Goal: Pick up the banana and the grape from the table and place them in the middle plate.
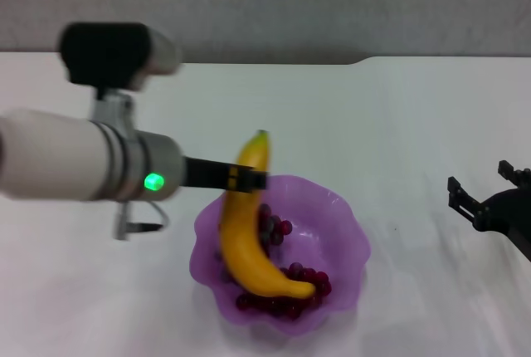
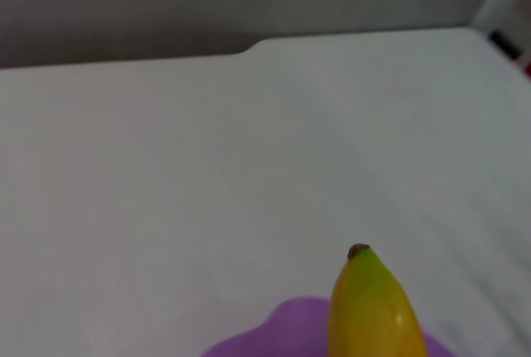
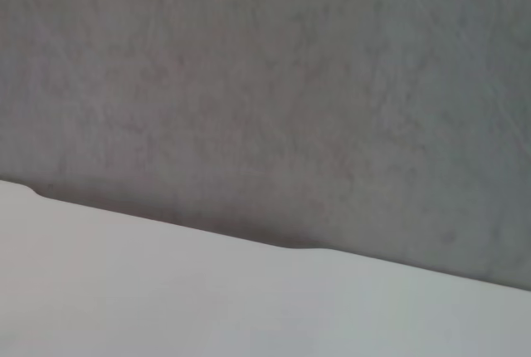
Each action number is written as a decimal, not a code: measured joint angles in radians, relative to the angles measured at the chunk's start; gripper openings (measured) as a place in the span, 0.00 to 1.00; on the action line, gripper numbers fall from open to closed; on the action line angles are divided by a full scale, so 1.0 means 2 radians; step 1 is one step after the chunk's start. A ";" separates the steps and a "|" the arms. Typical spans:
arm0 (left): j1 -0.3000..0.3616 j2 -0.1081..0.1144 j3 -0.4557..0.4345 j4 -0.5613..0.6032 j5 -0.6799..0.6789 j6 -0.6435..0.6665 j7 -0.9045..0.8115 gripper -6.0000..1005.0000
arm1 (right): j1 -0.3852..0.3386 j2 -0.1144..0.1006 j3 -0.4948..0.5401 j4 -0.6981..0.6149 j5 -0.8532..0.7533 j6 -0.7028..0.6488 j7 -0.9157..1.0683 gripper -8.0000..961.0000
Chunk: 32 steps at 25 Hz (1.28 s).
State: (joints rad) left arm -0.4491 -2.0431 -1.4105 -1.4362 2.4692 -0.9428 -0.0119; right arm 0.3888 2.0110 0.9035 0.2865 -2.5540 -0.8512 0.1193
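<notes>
The yellow banana [image 1: 241, 241] stands tilted in the purple scalloped middle plate [image 1: 348, 237], its lower end on the dark red grape bunch [image 1: 290, 282] and its greenish tip up. My left gripper [image 1: 249, 178] comes in from the left and is shut on the banana's upper part, above the plate's far rim. The left wrist view shows the banana's tip [image 2: 369, 303] over the plate's rim [image 2: 274, 336]. My right gripper [image 1: 481, 181] hangs open and empty at the far right, well away from the plate.
The white table [image 1: 398, 124] spreads around the plate, with a shallow notch in its far edge [image 1: 361, 61]. A grey wall stands behind it. The right wrist view shows only the table's edge [image 3: 166, 290] and the wall.
</notes>
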 joint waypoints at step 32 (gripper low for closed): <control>0.089 0.003 -0.029 -0.008 -0.002 0.175 0.097 0.89 | 0.012 0.000 0.000 0.003 -0.003 0.012 -0.001 0.93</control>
State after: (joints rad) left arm -0.2709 -2.0363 -1.4687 -1.4514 2.4644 -0.5922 0.1815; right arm 0.4120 2.0110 0.9035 0.2923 -2.5594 -0.8265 0.1182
